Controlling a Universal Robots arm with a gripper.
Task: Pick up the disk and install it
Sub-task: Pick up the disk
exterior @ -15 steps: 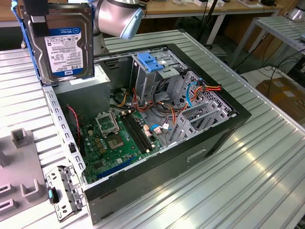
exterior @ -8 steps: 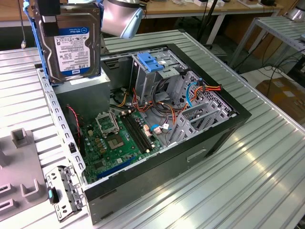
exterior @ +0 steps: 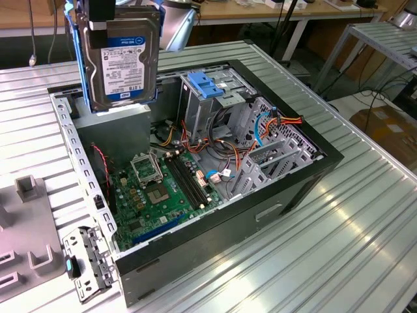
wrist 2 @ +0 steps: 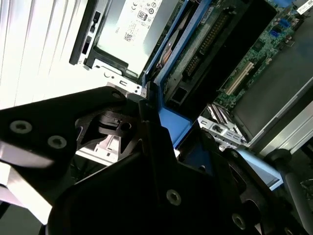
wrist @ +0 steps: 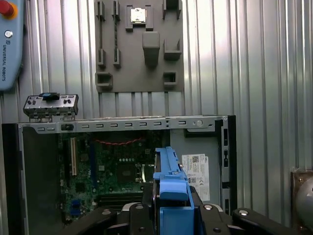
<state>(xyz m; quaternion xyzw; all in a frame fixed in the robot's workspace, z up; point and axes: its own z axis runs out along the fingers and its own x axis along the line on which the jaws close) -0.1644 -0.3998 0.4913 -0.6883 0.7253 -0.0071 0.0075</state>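
Jaws of the black robot gripper (exterior: 104, 19) are clenched on the upper edge of the disk (exterior: 124, 62), a flat rectangular silver-metal hard drive with a white-and-blue label and blue plastic side rails. The disk hangs upright in the air, label facing the exterior camera, above the far corner of the open black computer case (exterior: 260, 215) toward the exterior view's left. Below it sits the big grey power-supply box with a white sticker (wrist: 195, 169), beside the green motherboard (exterior: 156, 195). In the first wrist view the disk's blue rail shows edge-on between the gripper's black links, over the boundary between motherboard and power supply. A blue plastic bracket (exterior: 205, 85) tops the metal drive cage (exterior: 215, 111) further along the case, well apart from the disk. The case lies on a ribbed aluminium table (exterior: 339, 248). Just outside the case wall rest a small metal bracket with a blue clip (wrist: 51, 103) and a grey moulded fixture plate (wrist: 139, 49).
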